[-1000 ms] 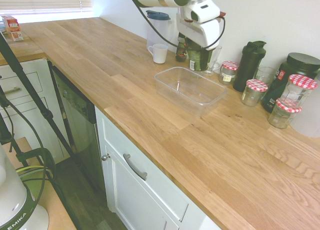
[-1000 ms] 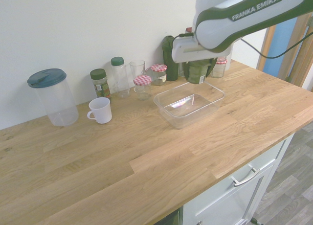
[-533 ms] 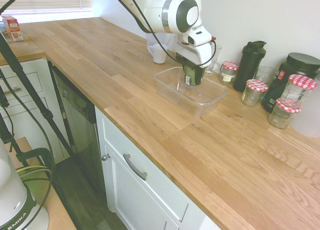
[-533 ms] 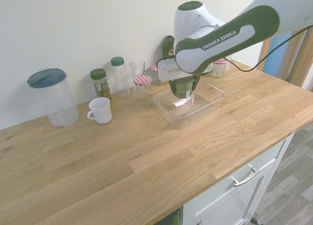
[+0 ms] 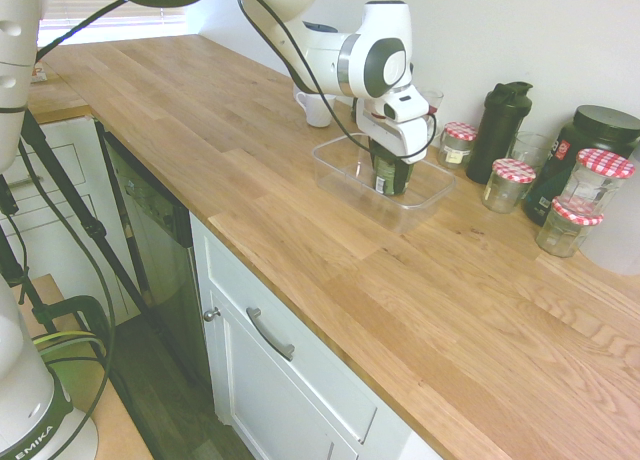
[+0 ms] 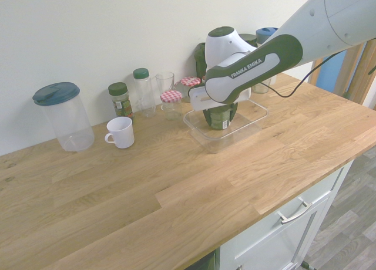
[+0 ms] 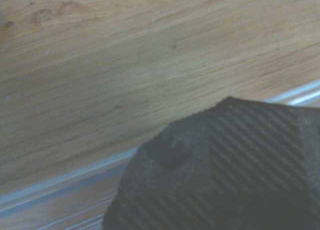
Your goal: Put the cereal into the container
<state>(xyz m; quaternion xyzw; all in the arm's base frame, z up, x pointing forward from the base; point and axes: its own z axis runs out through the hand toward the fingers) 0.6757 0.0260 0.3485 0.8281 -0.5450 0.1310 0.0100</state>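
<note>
The cereal [image 5: 391, 174] is a squat dark green jar with a pale label, standing low inside the container [image 5: 425, 196], a shallow clear plastic tub on the wooden counter. My gripper [image 5: 389, 157] reaches down from above and is shut on the jar's top. From the other side, the cereal [image 6: 220, 120] shows through the front wall of the container [image 6: 200, 132], under the gripper [image 6: 218, 110]. In the wrist view my gripper's dark ribbed finger [image 7: 225, 175] fills the lower right, with the container's clear rim [image 7: 60, 186] beside it.
Along the wall behind the tub stand red-checked-lid jars [image 5: 459, 143] [image 5: 508, 183], a black shaker bottle [image 5: 500, 130] and a large dark tub [image 5: 590, 140]. Further along are a drinking glass [image 6: 165, 82], spice bottles [image 6: 120, 100], a white mug [image 6: 120, 132] and a lidded jug [image 6: 63, 116].
The arm has carried the cereal from above the tub's back edge forward and down, so the jar now sits low inside the container.
</note>
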